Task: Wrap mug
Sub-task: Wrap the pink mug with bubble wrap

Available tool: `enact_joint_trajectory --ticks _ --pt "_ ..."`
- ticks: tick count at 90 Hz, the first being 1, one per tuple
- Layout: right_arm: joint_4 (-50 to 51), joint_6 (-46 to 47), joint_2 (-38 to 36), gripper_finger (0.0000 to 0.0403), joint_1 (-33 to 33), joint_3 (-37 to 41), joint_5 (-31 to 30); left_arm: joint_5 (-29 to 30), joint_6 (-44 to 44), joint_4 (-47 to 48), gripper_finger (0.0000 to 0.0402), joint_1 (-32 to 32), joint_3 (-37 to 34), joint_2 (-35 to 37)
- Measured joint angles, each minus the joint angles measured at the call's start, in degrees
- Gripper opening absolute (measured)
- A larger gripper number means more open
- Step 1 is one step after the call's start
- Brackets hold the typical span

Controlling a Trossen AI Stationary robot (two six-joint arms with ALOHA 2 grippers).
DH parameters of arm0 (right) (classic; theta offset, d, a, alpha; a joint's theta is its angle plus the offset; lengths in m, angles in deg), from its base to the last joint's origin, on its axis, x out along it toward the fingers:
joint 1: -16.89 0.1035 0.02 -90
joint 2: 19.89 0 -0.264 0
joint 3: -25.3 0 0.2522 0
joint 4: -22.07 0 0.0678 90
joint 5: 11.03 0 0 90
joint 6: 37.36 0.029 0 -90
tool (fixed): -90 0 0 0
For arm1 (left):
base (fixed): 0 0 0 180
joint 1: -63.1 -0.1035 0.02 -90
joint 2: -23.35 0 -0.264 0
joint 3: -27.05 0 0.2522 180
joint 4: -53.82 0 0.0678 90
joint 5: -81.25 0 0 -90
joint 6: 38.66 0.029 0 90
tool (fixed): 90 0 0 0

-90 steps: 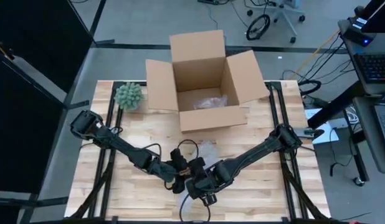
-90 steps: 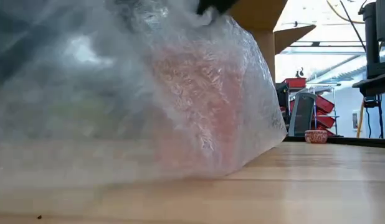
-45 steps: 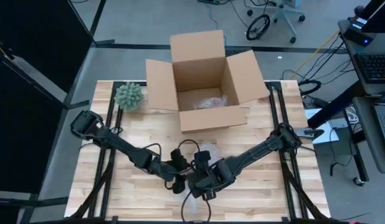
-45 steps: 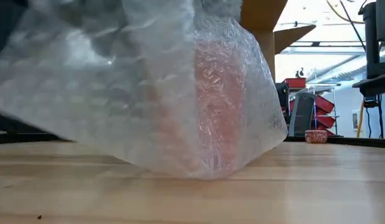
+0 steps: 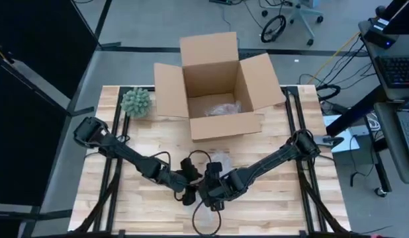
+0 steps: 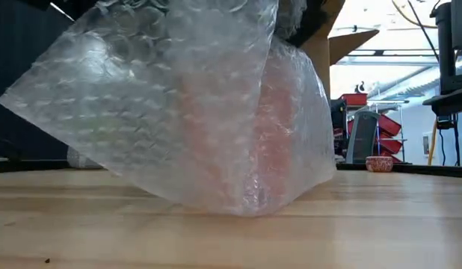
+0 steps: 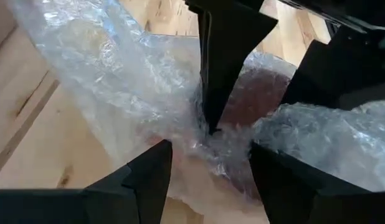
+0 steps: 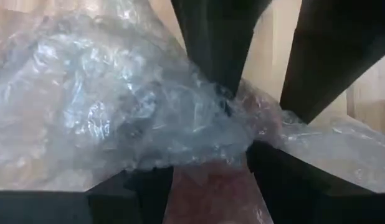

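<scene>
Item: mug [image 6: 279,127], reddish, seen only as a blurred colour through clear bubble wrap [image 6: 156,112]. In the low view the bundle fills the left and centre of the frame, its lower edge resting on the wooden table [image 6: 380,224], the sheet rising in a loose crumpled peak toward the upper centre. The mug's handle and rim cannot be made out.

Position: in the high view the bundle sits at the lower centre of the frame, mostly hidden beneath the two grippers; a patch of bubble wrap [image 5: 221,158] shows just above them.

Left gripper [image 5: 189,187]: lower centre of the high view, touching the bundle. In the left wrist view its fingers [image 7: 146,180] stand apart on either side of the wrap [image 7: 118,93] and the reddish mug [image 7: 255,93]; the wrap is bunched between them.

Right gripper [image 5: 211,192]: just beside the left one, meeting it over the bundle. In the right wrist view its fingers [image 8: 286,180] are spread around the wrap [image 8: 105,106], with the reddish mug [image 8: 211,193] between them; whether it grips cannot be told.

Also on the table: open cardboard box [image 5: 214,86], upper centre; small green plant [image 5: 137,102], upper left.
</scene>
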Motion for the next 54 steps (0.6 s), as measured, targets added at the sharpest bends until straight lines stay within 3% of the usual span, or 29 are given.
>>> enact_joint_trajectory --ticks 21,42,54 --pt "-1.92 -1.98 -0.15 0.0200 -0.05 0.14 0.57 3.04 0.08 -2.32 0.0199 2.96 0.02 4.01" --pt "-1.94 -2.22 -0.11 0.0200 -0.56 0.20 0.85 2.96 0.06 -10.57 0.0199 3.90 0.05 0.42" --pt "-1.94 -2.26 -0.11 0.0201 -0.58 0.22 0.87 1.97 0.00 -9.68 0.0199 3.69 0.13 -2.35"
